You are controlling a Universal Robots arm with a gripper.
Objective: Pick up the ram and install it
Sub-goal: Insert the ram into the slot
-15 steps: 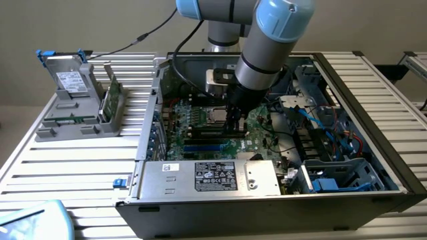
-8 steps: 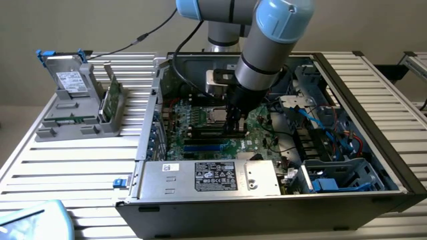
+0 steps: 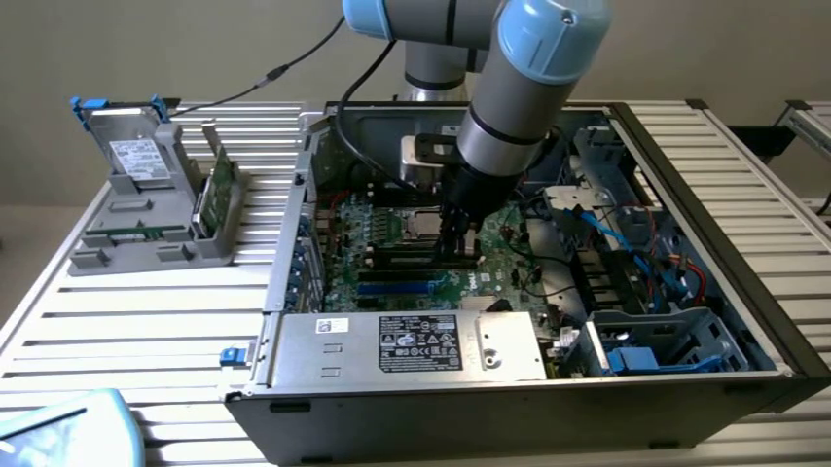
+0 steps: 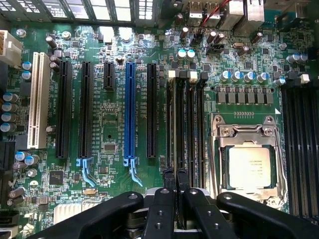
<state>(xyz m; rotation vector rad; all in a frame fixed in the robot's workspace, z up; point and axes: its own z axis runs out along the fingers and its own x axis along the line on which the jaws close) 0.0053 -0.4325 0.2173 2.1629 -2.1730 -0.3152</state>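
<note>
We're hovering the gripper [image 3: 457, 238] right over the memory slots [image 4: 188, 124] on the motherboard [image 4: 114, 149], jaws pinching shut on the ram [image 4: 175, 185].

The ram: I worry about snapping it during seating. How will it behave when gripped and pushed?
Probably stiff yet fragile: the ram looks like a thin board, pinched edge-on between the fingers. Likely light, being so thin. Gripped at one spot, it may tilt if pushed off-centre over the memory slots.
</note>
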